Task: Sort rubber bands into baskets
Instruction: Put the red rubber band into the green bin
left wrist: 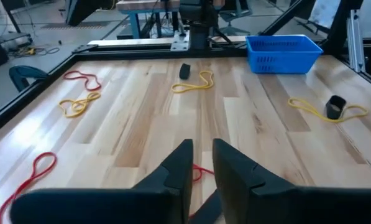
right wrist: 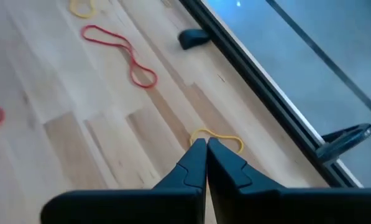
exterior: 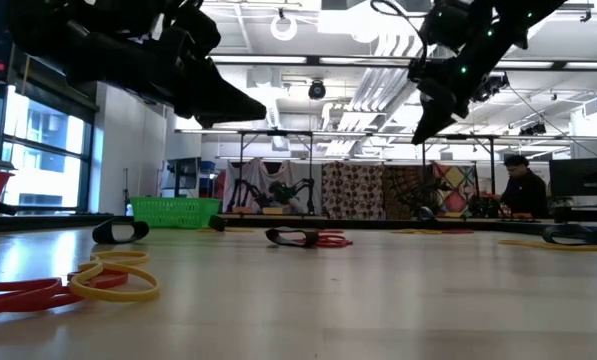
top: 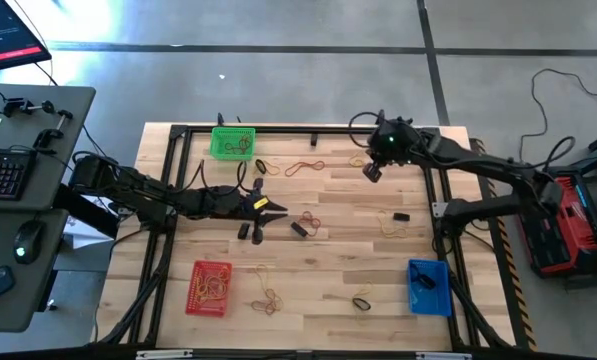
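1. The left gripper (top: 268,207) hangs over the middle of the pale wooden slatted table (top: 338,250). In the left wrist view its two dark fingers (left wrist: 179,168) stand a narrow gap apart with nothing between them, and a thin red rubber band (left wrist: 201,171) lies on the boards just beyond the tips.
2. Farther ahead of those jaws lie a yellowish-tan looped rubber band (left wrist: 194,84) and a small black rubber band (left wrist: 184,71), with the blue rectangular plastic mesh basket (left wrist: 283,51) beyond them.
3. The right gripper (top: 371,172) hovers near the table's far edge. Its jaws are pressed together on nothing (right wrist: 204,155), and a yellowish-tan rubber band (right wrist: 217,137) lies on the wood right under the tips.
4. Ahead of the right jaws lies a long twisted red rubber band (right wrist: 120,53), with a black band (right wrist: 193,38) against the dark table frame.
5. The green mesh basket (top: 232,142) sits at the far edge and the red mesh basket (top: 209,287) at the near edge, both holding bands.
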Controlling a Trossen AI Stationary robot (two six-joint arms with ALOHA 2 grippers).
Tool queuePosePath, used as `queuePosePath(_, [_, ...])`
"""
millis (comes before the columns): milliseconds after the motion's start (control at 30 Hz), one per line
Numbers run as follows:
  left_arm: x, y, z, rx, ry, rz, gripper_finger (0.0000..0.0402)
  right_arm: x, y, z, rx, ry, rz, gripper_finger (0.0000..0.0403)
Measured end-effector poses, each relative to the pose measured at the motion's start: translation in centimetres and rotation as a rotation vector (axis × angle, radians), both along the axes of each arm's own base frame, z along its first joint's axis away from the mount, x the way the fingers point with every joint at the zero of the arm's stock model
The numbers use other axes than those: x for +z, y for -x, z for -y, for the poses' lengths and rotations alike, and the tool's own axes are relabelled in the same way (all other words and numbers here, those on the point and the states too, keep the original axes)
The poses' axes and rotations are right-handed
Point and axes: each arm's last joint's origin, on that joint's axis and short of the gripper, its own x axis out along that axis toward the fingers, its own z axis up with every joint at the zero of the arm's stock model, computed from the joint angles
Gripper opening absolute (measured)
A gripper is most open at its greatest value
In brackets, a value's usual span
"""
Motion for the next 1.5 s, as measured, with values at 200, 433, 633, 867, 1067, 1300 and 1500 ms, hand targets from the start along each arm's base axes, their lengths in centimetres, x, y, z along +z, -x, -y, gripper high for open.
queuePosePath(200, [0.0,0.0,0.0,0.000,0.000,-0.004,0.0083,-0.8,-0.1,-0.4,-0.031,-0.053,-0.057,0.0000])
queuePosePath(433, [-0.1,0.0,0.0,-0.001,0.000,-0.009,0.0085,-3.3,0.0,2.0,-0.168,-0.149,-0.138,0.0000])
queuePosePath(633, [-0.3,0.1,0.0,0.000,0.001,-0.031,0.0085,-6.5,0.6,4.9,-0.258,-0.229,-0.262,0.0001])
queuePosePath(867, [-0.3,0.1,0.0,-0.001,0.000,-0.032,0.0085,-9.9,1.2,7.1,-0.261,-0.298,-0.394,0.0059])
queuePosePath(1067, [-0.3,0.1,0.0,-0.001,0.001,-0.029,0.0085,-10.9,1.2,7.9,-0.226,-0.291,-0.409,0.0122])
queuePosePath(1300, [-0.4,0.1,0.0,-0.001,0.001,-0.042,0.0085,-12.1,0.9,8.4,-0.135,-0.300,-0.433,0.0112])
queuePosePath(1500, [-0.5,0.2,0.0,-0.001,0.001,-0.055,0.0085,-12.8,1.0,8.7,-0.128,-0.334,-0.433,0.0069])
